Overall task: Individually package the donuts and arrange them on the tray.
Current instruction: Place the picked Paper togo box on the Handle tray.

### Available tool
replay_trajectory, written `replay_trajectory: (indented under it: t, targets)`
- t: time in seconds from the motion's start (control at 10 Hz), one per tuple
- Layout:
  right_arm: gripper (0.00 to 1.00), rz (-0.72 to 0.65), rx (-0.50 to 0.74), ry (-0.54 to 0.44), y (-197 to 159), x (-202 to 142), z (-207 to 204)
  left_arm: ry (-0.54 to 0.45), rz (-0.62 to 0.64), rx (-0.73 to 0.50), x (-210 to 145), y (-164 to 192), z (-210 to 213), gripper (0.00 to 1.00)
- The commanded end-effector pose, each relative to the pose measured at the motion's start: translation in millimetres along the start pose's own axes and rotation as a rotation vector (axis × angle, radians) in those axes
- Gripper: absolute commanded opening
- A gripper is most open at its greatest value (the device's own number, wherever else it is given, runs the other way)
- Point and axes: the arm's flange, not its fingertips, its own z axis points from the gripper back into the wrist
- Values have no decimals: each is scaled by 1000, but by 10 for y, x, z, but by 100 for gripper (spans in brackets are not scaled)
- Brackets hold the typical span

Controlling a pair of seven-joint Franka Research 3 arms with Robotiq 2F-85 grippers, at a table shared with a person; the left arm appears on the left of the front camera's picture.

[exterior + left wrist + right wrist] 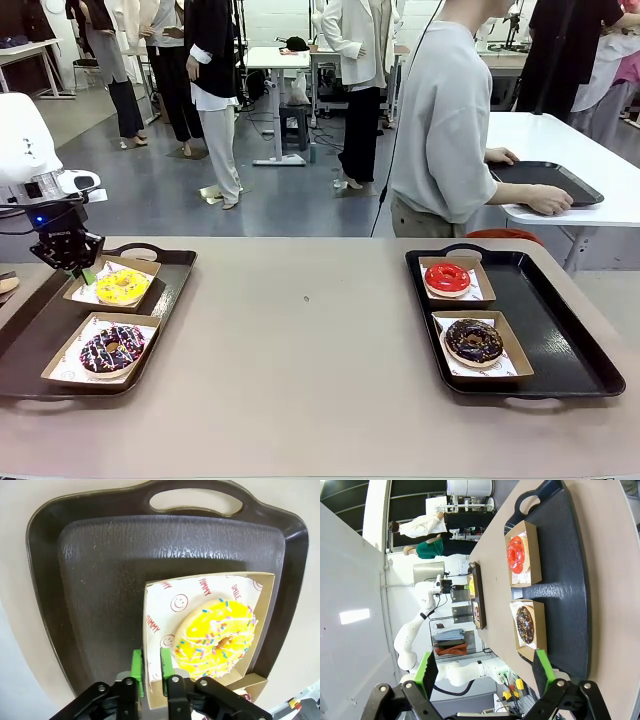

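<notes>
All four donuts sit in open paper boxes on two dark trays: the yellow donut (122, 287) and drizzled donut (111, 349) on the left tray (170, 280), the red donut (447, 278) and chocolate donut (473, 341) on the right tray (560, 340). The left gripper (149, 667) straddles the yellow donut's box (155, 700) wall, fingers wide apart; it is not pinching it. The right gripper (485, 672) hangs spread and empty, so the job looks nearly finished.

Grey floor (170, 185) is stretching behind the tan surface (300, 350); white tables are standing at twelve (275, 60) and two o'clock (560, 140).
</notes>
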Motion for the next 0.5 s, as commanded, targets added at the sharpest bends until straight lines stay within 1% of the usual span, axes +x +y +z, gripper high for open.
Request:
replay_trajectory:
  t: [0.0, 0.2, 0.3, 0.4]
  targets:
    - [100, -2, -1, 0, -3, -7, -1, -19, -18, 1, 15, 23, 36, 100]
    - [100, -2, -1, 0, -3, -7, -1, -23, -24, 23, -34, 11, 131, 100]
    - [100, -2, -1, 0, -3, -7, -1, -30, -30, 19, -78, -9, 211, 52]
    - [100, -2, -1, 0, -3, -7, -1, -24, -51, 1, -142, -36, 298, 61]
